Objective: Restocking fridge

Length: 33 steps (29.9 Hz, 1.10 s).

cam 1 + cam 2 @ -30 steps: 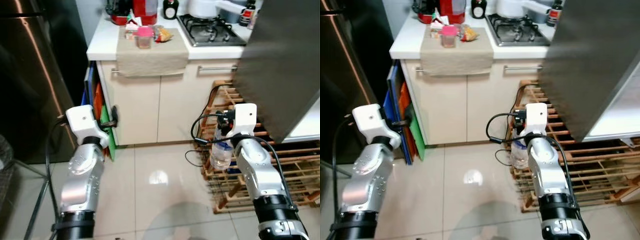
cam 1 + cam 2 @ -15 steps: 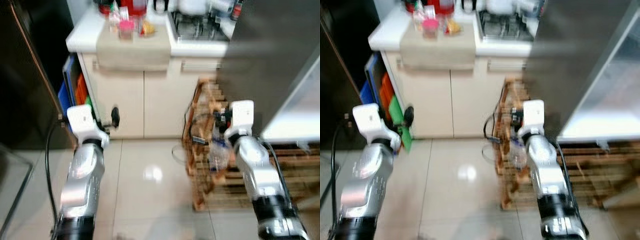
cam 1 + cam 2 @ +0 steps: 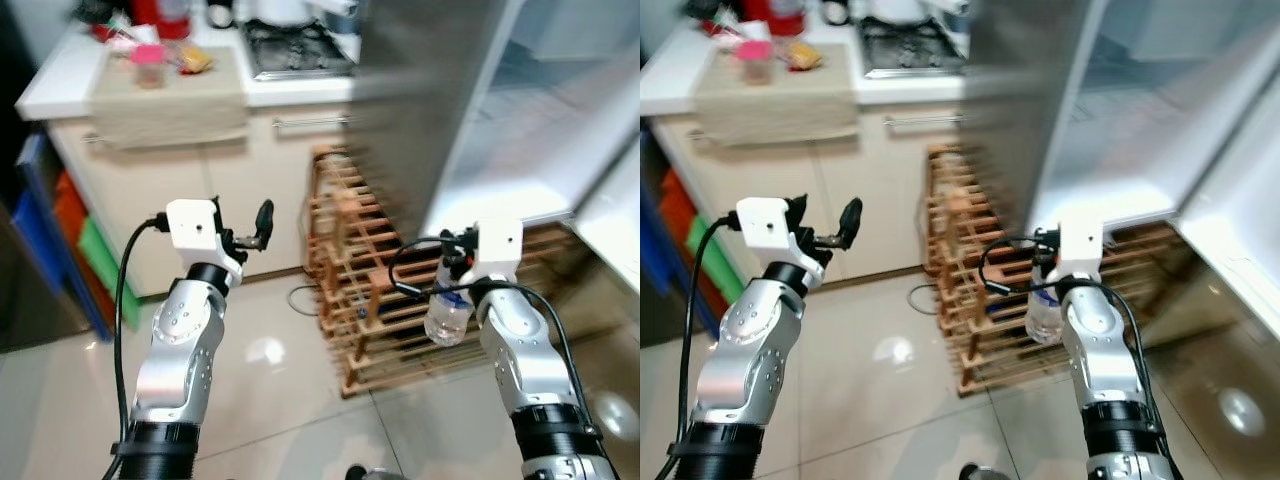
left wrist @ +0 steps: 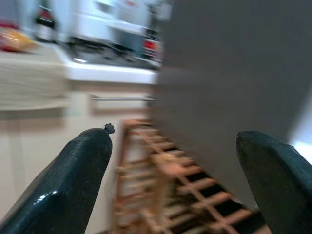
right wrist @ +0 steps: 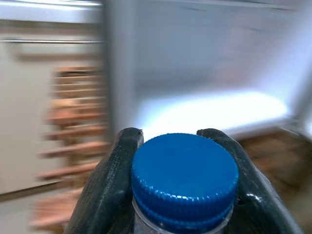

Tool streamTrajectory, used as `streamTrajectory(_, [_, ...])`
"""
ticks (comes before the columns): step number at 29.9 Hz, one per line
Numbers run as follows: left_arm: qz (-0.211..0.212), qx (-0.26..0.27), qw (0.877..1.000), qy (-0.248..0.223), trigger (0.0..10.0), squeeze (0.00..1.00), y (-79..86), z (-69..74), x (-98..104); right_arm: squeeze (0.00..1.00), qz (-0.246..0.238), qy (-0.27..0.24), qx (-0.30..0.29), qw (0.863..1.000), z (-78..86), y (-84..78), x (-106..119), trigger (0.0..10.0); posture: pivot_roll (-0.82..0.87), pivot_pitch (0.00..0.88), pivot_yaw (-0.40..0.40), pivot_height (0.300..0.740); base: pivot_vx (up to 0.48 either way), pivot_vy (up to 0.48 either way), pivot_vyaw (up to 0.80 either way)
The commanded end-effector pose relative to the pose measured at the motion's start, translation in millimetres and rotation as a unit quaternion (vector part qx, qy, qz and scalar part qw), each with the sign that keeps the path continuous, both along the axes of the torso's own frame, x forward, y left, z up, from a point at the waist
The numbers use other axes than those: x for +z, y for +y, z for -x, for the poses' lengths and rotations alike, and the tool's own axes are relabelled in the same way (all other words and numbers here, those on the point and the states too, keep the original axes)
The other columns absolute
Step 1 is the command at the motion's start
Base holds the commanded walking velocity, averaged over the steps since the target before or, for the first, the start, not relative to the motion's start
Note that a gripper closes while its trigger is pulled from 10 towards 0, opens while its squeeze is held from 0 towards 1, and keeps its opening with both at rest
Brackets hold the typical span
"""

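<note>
Your right claw point(image 3: 452, 272) is clamped on the water bottle point(image 3: 445, 312) at its blue cap point(image 5: 184, 176). Judge it light, thin-walled and slippery. Left claw point(image 4: 170, 185) stands apart, empty.

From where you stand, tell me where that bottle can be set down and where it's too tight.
The lit white fridge shelf, past the grey fridge door, looks bare. The floor tiles between both arms are also bare. The countertop is crowded with jars and packets, and the wooden rack is open slats. The right pincer grips the bottle; the left pincer is open.
</note>
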<state>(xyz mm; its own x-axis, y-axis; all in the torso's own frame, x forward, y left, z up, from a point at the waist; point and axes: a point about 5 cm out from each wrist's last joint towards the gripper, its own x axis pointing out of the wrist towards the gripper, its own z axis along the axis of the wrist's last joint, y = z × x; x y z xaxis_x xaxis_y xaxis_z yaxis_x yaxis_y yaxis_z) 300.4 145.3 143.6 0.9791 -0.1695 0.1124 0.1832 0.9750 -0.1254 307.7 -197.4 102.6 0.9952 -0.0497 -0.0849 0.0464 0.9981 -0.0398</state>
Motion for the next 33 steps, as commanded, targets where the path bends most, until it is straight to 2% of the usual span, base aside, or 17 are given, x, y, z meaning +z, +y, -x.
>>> streamTrajectory(1, [0.002,-0.012,1.0,0.004,10.0,0.0,-3.2,-1.2,-2.0,0.0,-0.001,-0.039,-0.02,0.999,-1.6,-7.4,15.1,10.0,-0.07,0.0,-0.002,0.74,0.0,0.0,-0.57])
streamTrajectory(5, [0.004,-0.016,1.0,-0.002,10.0,0.0,-2.4,-2.5,-0.1,0.0,-0.003,-0.063,-0.058,0.996,1.0,-14.9,18.5,10.0,-0.07,0.0,0.004,0.74,0.0,0.0,-0.6])
streamTrajectory(12, [-0.009,-0.037,0.999,-0.017,10.0,0.0,-2.5,-4.4,3.7,0.0,-0.004,-0.069,-0.072,0.995,-0.3,-15.7,18.8,10.0,-0.06,0.0,0.012,0.74,0.0,0.0,-0.61])
streamTrajectory(14, [-0.022,-0.051,0.998,-0.029,10.0,0.0,-6.9,-5.4,7.5,0.0,-0.006,-0.069,-0.079,0.994,0.2,-18.2,17.9,10.0,-0.07,0.0,0.016,0.74,0.0,0.0,-0.61])
streamTrajectory(20, [-0.037,-0.08,0.995,-0.04,10.0,0.0,-16.8,-10.0,10.7,0.0,-0.005,-0.072,-0.081,0.994,2.3,-16.7,16.1,10.0,-0.09,0.0,0.031,0.74,0.0,0.0,-0.62])
streamTrajectory(33, [-0.035,-0.1,0.993,-0.051,10.0,0.0,-29.7,-13.5,15.0,0.0,0.019,-0.059,-0.061,0.996,2.5,-13.1,13.8,10.0,-0.1,0.0,0.018,0.74,0.0,0.0,-0.62])
